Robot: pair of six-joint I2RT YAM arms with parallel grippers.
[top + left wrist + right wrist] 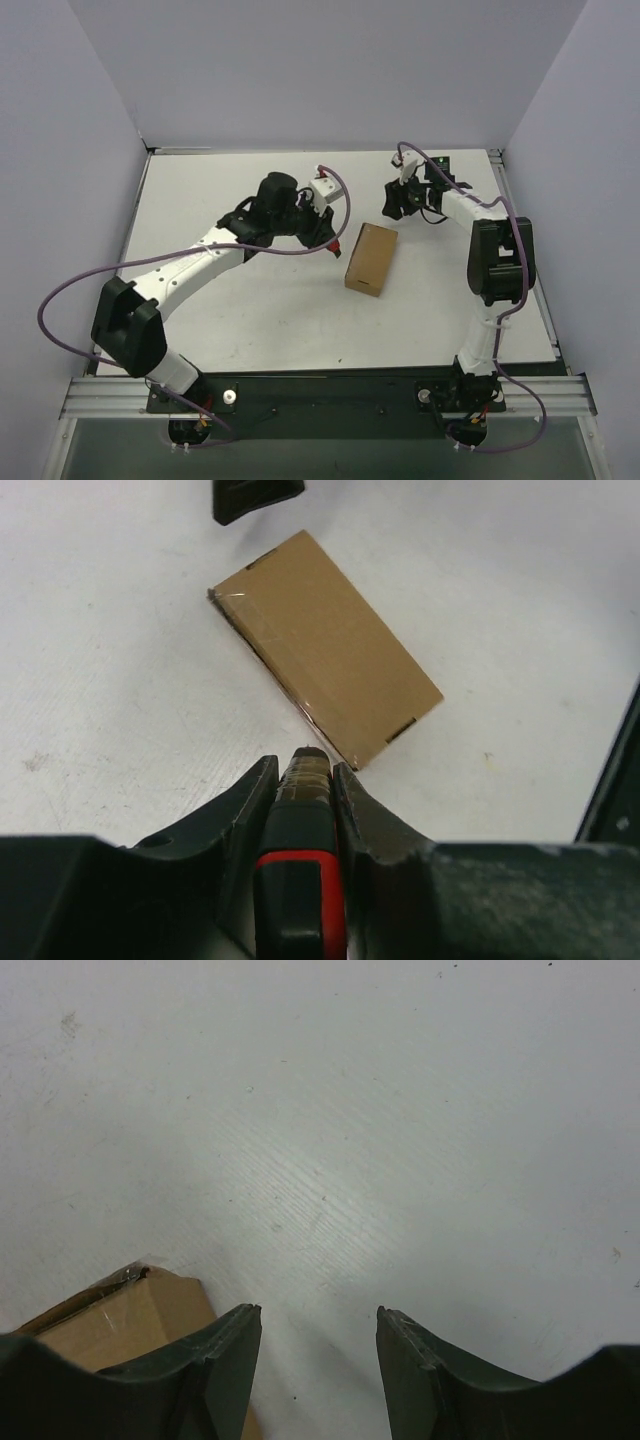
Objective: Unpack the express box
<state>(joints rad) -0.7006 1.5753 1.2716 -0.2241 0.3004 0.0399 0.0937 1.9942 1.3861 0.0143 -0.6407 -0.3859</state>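
Left gripper (303, 769) clamps utility knife (300, 880); express box (325, 685) just ahead of its tip, long axis diagonal. Right gripper (318, 1322) released, empty.

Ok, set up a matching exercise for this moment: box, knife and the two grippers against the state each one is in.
Things:
1. box
2. knife
3. left gripper
4. right gripper

States:
A. open, nothing between its fingers
B. lying flat, closed
C. shut on the knife
D. red and black, clamped between two fingers

Pairs: 1-B, 2-D, 3-C, 4-A
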